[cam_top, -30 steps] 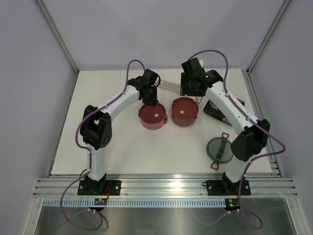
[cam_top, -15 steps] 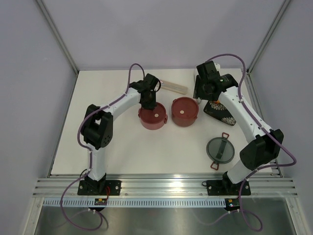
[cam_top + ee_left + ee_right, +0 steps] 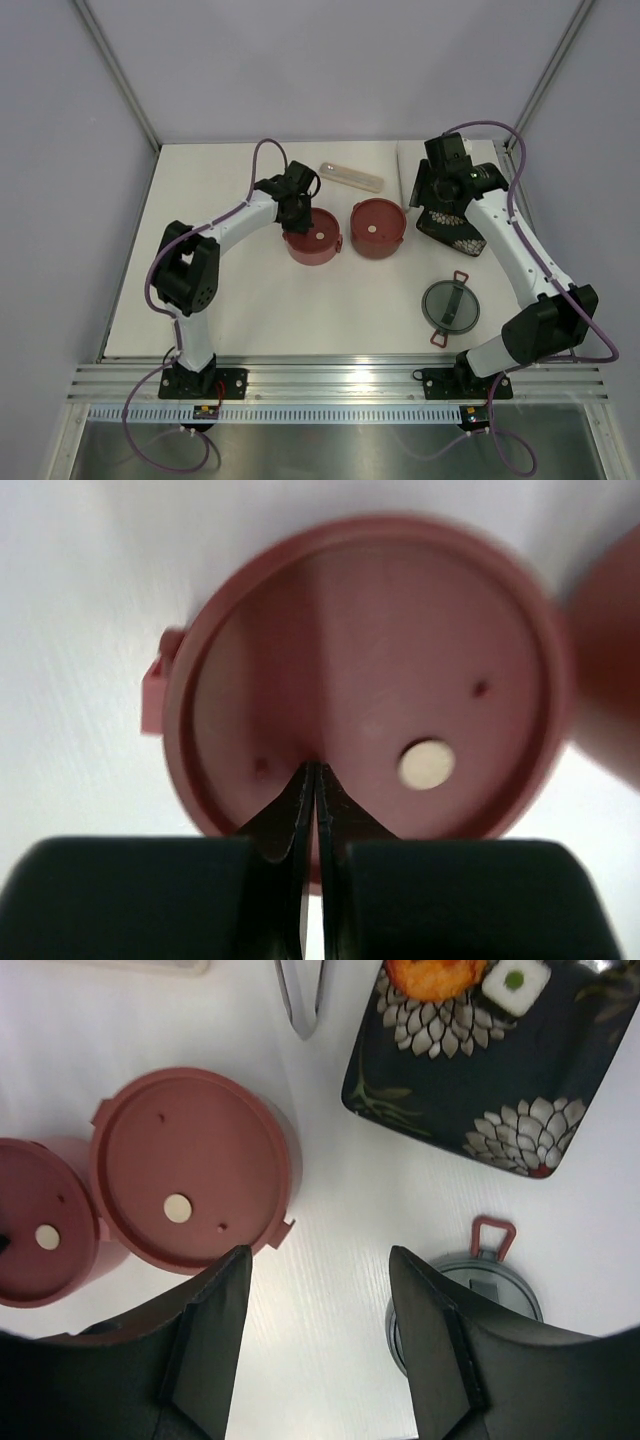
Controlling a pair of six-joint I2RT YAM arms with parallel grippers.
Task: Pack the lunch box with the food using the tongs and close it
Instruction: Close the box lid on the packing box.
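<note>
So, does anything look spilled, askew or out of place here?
Nothing is spilled or damaged. Only oddity: the left bowl and right bowl are already lidded, yet the food still lies on the tray.

On the desk (image 3: pixel 250 300) I count two round maroon bowls with flat lids, the left bowl (image 3: pixel 305 254) and the right bowl (image 3: pixel 372 252). I also count one grey round lid with red latches (image 3: pixel 450 306), one black patterned rectangular tray (image 3: pixel 480 1070), one long pale beige case (image 3: pixel 351 177), one pair of slim silver metal tongs (image 3: pixel 300 995), one orange-red food piece (image 3: pixel 432 975) and one white food piece with a green centre (image 3: pixel 515 982).
</note>
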